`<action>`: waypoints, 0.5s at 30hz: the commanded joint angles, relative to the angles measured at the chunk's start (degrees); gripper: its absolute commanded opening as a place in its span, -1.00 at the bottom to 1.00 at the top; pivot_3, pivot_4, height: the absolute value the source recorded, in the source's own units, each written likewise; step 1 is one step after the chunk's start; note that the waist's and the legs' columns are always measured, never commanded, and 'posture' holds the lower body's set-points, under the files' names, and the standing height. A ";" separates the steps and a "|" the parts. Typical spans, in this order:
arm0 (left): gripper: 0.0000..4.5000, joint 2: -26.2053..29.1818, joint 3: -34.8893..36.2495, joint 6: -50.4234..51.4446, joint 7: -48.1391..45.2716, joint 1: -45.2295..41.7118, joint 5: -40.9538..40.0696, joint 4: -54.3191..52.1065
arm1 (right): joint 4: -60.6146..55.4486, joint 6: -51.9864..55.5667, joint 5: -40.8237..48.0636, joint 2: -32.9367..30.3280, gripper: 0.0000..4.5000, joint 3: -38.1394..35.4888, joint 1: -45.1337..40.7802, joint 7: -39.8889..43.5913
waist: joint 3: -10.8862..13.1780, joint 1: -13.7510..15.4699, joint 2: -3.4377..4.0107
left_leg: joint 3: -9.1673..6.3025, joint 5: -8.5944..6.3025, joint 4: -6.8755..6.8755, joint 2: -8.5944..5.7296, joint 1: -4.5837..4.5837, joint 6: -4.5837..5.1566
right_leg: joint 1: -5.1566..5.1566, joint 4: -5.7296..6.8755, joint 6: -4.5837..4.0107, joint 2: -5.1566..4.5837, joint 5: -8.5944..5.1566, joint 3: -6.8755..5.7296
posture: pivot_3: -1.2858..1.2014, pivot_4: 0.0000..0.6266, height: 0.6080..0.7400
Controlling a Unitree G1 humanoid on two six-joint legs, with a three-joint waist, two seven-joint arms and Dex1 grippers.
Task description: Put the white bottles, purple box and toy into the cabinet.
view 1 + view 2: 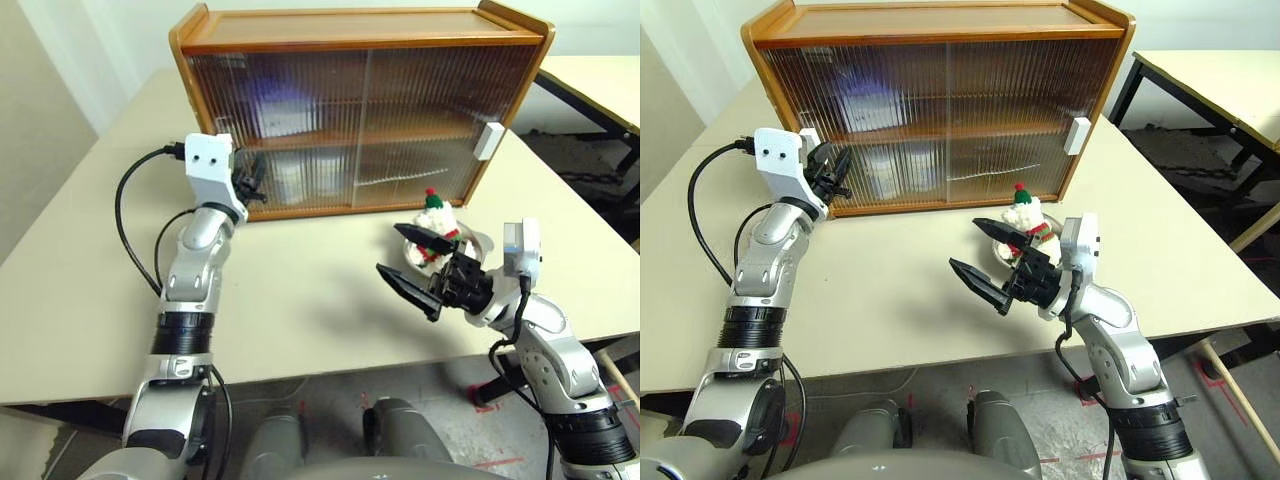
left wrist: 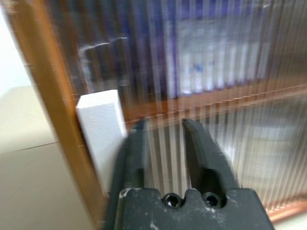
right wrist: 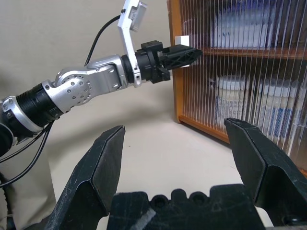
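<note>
**A:** Nearest, the right gripper [image 1: 415, 270] is hovering wide open and empty over the beige table; just behind it one white plush toy with a striped scarf [image 1: 436, 228] is sitting in a shiny bowl [image 1: 478, 243].

**B:** And further back?

**A:** The left gripper [image 1: 835, 170], narrowly parted, holding nothing, is waiting beside a white handle [image 2: 103, 127] on the brown wooden cabinet with ribbed sliding doors [image 1: 360, 110]. Behind the glass, one purple box [image 1: 865, 105] and two white bottles [image 1: 895, 170] are resting. With both doors closed, the toy risks striking them.

Head views look down over table [image 1: 300, 300], sharing cabinet [image 1: 360, 110]; wrist views face cabinet close.
</note>
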 commanded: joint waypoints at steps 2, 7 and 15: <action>0.61 1.73 0.18 -1.98 -10.31 4.92 -6.67 -5.32 | 0.96 0.59 1.75 -1.28 1.00 -4.61 0.12 -1.59 | 0.04 0.19 0.06 | 0.02 0.00 -0.02 0.03 -0.03 -0.02 | -0.01 0.00 -0.15 -0.01 -0.08 -0.04 | 0.12 -1.00 1.00; 0.98 7.56 1.18 -0.78 -25.85 13.56 -15.96 -9.90 | 5.01 3.05 5.61 -2.90 1.00 -12.29 -3.26 -4.88 | 0.07 0.65 0.11 | 0.27 -0.04 -0.02 0.05 -0.14 -0.16 | -0.06 -0.10 -0.36 -0.12 -0.35 0.03 | 0.11 -1.00 1.00; 1.00 13.50 3.29 -2.00 -37.10 21.10 -22.08 -12.47 | 9.66 3.64 6.18 -4.34 -0.26 -17.95 -6.75 -6.36 | 0.05 2.37 0.19 | 0.35 -0.30 -0.06 0.10 -0.72 -0.36 | -0.42 -0.53 -0.45 -0.38 -0.41 -0.06 | 0.12 -1.00 1.00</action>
